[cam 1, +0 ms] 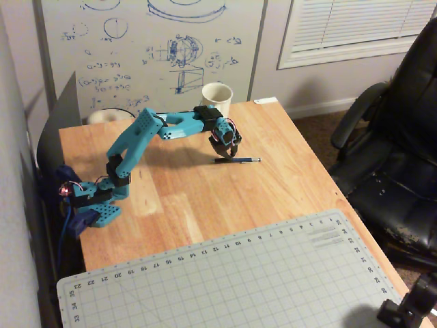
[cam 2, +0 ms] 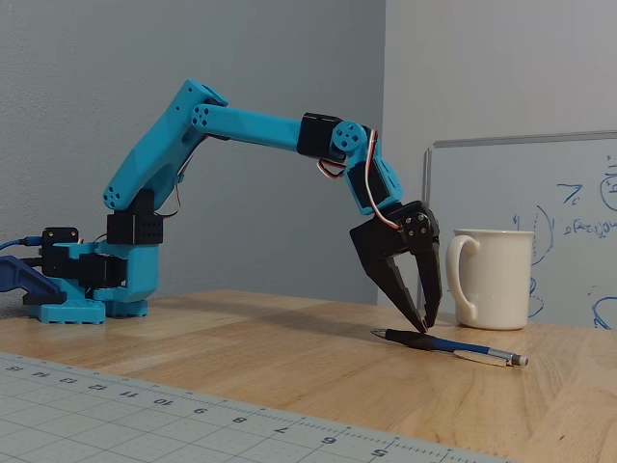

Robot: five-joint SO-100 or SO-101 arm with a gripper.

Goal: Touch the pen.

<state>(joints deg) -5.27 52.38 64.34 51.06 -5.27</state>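
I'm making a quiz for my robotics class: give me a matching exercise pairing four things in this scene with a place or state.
Things:
1. pen
2. mug
3. gripper
4. cutting mat

Descriptions:
A. standing upright near the whiteboard
B. lying flat on the wooden table
C. covering the table's near end in the overhead view
D. pointing down over the pen's dark end, jaws slightly apart

Pairs: 1-B, 2-A, 3-D, 4-C

- I see the pen [cam 2: 448, 346] lying flat on the table [cam 2: 289, 338], in front of the mug [cam 2: 494, 278] in the fixed view.
- My gripper [cam 2: 425, 324] touches the pen near its left end.
- The cutting mat [cam 1: 232, 280] lies nearest the overhead camera.
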